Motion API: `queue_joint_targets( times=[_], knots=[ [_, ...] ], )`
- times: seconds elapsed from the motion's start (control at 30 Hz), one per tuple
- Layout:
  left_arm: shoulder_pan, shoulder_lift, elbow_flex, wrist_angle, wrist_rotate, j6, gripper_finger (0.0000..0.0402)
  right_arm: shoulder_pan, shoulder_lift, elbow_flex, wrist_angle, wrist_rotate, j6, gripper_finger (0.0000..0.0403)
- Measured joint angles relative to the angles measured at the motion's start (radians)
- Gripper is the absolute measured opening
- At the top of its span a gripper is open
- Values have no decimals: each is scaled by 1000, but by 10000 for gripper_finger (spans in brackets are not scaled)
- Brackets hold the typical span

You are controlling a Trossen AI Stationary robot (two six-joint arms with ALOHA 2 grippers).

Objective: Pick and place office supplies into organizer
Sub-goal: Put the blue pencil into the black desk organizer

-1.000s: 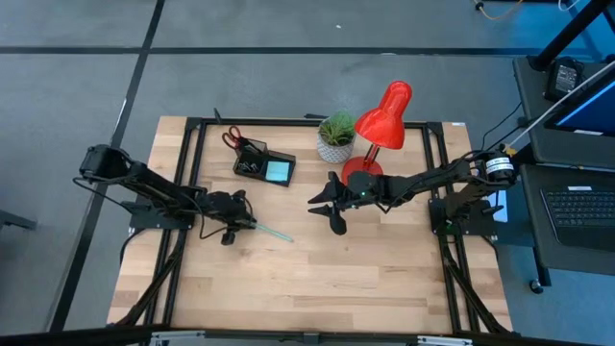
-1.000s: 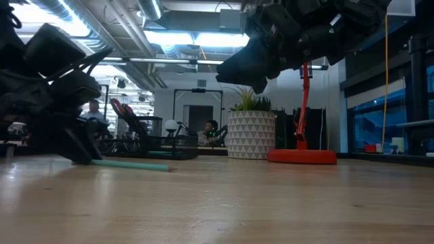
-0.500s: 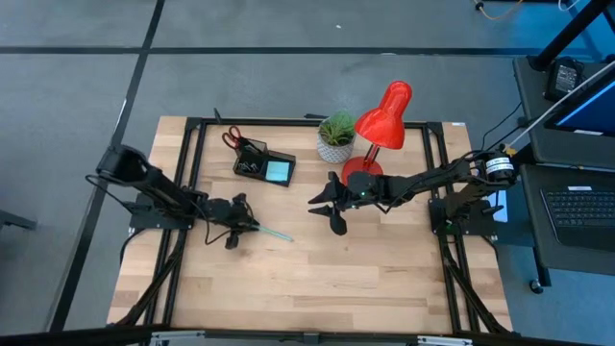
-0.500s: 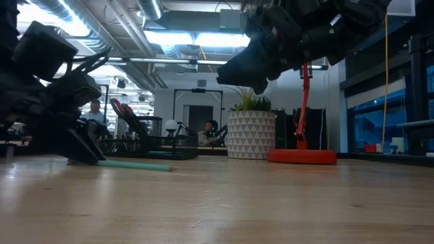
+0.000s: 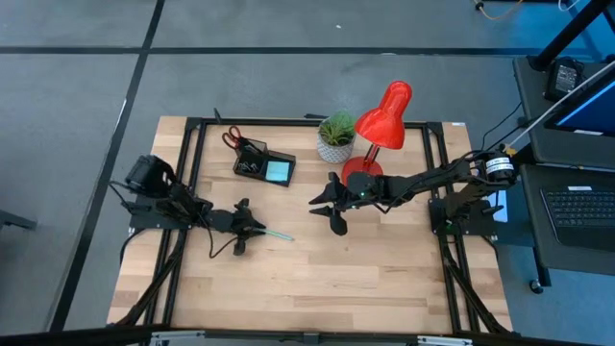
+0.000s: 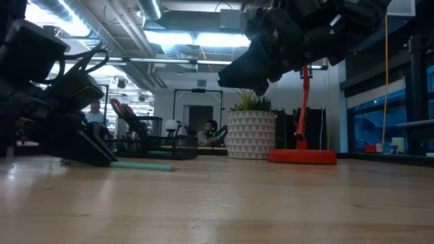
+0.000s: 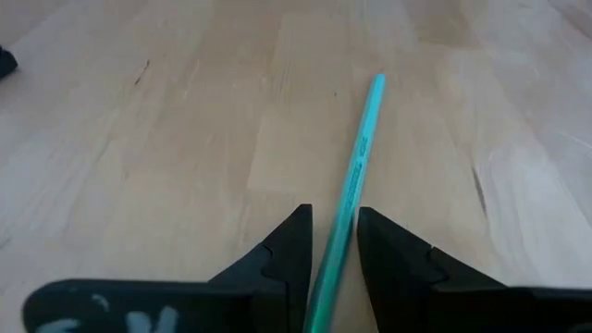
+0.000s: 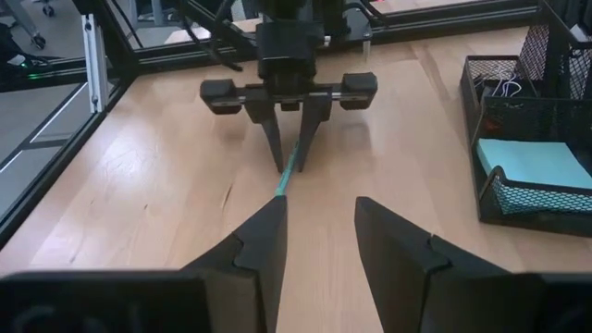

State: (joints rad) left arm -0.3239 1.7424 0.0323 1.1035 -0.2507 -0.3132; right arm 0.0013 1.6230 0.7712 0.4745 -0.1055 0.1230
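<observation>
The teal pencil [image 5: 274, 234] lies flat on the wood left of the table's middle. My left gripper [image 7: 333, 227] is low at the pencil's left end, pointing toward the table's right. It is narrowly open, with one finger close on either side of the shaft [image 7: 356, 162]. A thin strip of wood shows on each side. My right gripper [image 5: 327, 213] hangs open above the table's middle, facing the left gripper [image 8: 289, 162]. The black mesh organizer [image 5: 263, 165] stands toward the far left, holding the red-handled scissors [image 5: 233, 136] and the light-blue notepad [image 8: 532, 162].
The white pot with the green plant [image 5: 335, 135] and the red desk lamp [image 5: 382, 120] stand at the far edge, right of the organizer. The lamp base [image 6: 302, 156] sits just behind my right arm. Bare wood stretches along the near half of the table [image 5: 317, 288].
My left gripper has slid toward the table's right along the pencil and tipped lower, closer to level, so that it covers more of the shaft. The pencil has stayed where it lay.
</observation>
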Motion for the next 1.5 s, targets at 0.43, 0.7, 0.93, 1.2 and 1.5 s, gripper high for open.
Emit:
queue_joint_targets(
  times=[0.43, 0.7, 0.93, 1.2, 1.5],
  knots=[
    [-57, 136, 56, 106, -104, -3, 81, 0, 0, 0, -38, 0, 1, 132],
    [-56, 138, 56, 109, -105, 0, 55, 7, 0, 0, -39, 0, -9, 132],
    [-56, 139, 56, 109, -104, 23, 28, 7, 0, 0, -39, 0, -28, 132],
    [-55, 148, 53, 156, -94, 124, 14, 7, 0, 0, -39, 0, -27, 132],
    [-55, 138, 53, 168, -95, 117, 14, 7, 0, 0, -41, 0, -27, 132]
  ],
)
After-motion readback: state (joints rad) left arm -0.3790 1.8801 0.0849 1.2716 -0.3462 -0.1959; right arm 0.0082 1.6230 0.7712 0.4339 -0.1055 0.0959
